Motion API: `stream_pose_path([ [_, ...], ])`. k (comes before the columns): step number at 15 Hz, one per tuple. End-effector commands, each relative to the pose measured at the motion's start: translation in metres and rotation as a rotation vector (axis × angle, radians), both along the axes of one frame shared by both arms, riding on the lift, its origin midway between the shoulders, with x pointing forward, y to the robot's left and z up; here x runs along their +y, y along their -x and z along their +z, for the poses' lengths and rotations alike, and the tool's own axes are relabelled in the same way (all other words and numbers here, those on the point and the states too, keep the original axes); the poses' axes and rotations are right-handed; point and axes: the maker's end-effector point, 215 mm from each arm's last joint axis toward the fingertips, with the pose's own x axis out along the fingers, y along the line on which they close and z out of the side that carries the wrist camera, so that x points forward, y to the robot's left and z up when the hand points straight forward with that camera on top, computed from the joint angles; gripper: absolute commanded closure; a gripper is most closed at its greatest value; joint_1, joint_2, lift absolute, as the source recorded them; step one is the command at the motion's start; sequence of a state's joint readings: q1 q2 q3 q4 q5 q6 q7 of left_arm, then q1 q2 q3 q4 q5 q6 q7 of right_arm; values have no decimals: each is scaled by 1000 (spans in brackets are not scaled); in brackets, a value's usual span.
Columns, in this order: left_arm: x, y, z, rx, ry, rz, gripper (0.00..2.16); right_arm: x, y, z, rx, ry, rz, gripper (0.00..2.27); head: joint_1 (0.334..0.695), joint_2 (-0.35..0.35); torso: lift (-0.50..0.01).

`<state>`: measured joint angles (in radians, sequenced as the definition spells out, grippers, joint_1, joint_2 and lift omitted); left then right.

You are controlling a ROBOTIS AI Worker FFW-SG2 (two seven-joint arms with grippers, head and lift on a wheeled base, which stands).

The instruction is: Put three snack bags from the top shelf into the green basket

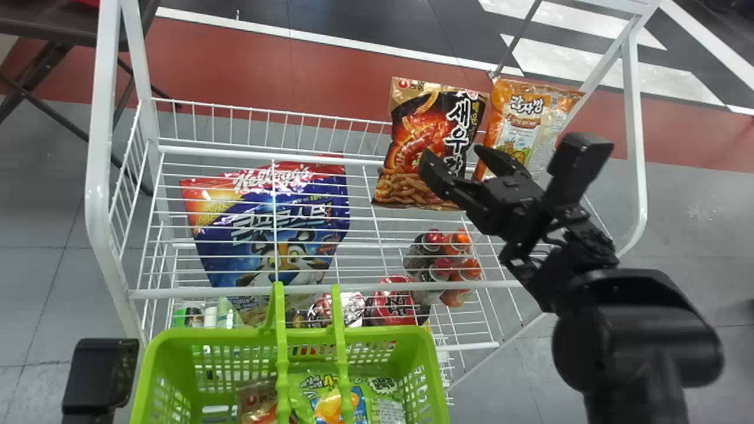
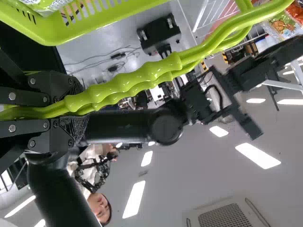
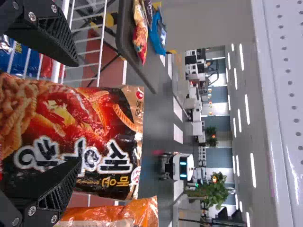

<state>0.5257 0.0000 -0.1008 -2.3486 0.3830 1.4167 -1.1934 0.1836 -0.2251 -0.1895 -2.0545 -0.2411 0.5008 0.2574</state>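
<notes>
Dark snack bag point(image 1: 421, 132) to be pinched
Spread wide, the right gripper point(image 1: 452, 152) should be centred, then gently closed; the green basket point(image 1: 235, 334) is held by the left gripper point(image 2: 78, 109).

Head view downward, wrist views sideways

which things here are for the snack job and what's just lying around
For the job:
green basket, bags inside
left gripper, holding its handles
right gripper
black snack bag
orange snack bag

Just lying about:
blue cereal bag
capped bottles
packets on the table
</notes>
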Motion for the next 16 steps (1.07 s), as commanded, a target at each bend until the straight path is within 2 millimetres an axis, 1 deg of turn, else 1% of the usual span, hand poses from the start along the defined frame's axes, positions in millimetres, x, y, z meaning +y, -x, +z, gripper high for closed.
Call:
stream_pose_path([
  [1,0,-1,0,0,1,3,1396,2,-21,-15,5,56,-27,140,695,-350,-45],
  [3,0,-1,-1,0,-3,2,1393,-4,-36,-30,16,117,-74,154,695,-350,-45],
  [4,0,-1,-1,0,-2,3,1396,-8,-44,-42,38,124,-85,181,695,-350,-45],
  [5,0,-1,-2,2,-4,4,1396,-13,-50,-49,56,125,-88,255,695,-350,-45],
  [6,1,-2,-2,2,-4,6,1396,-10,-55,-57,73,117,-70,390,695,-350,-45],
  [7,1,-2,-2,2,-5,7,1396,-6,-56,-57,78,107,-48,653,695,-350,-45],
  [8,1,-3,-2,1,-7,6,1396,2,-55,-58,81,97,-25,1163,695,-350,-45],
  [9,1,-3,-2,0,-7,6,1396,8,-51,-55,78,96,-14,1764,695,-350,-45],
  [10,1,-3,-2,1,-7,6,1393,13,-47,-52,73,91,-5,1997,695,-350,-45],
  [12,1,-3,-2,3,-9,6,1393,21,-35,-40,60,82,11,2078,695,-350,-45],
  [14,1,-2,-2,3,-7,5,1396,25,-22,-27,56,87,19,2128,695,-350,-45],
  [15,2,-3,-2,2,-6,7,1393,25,-11,-23,69,94,21,2128,695,-350,-45],
  [16,3,-2,-1,3,-2,9,1393,25,5,-20,98,96,25,2128,695,-350,-45],
])
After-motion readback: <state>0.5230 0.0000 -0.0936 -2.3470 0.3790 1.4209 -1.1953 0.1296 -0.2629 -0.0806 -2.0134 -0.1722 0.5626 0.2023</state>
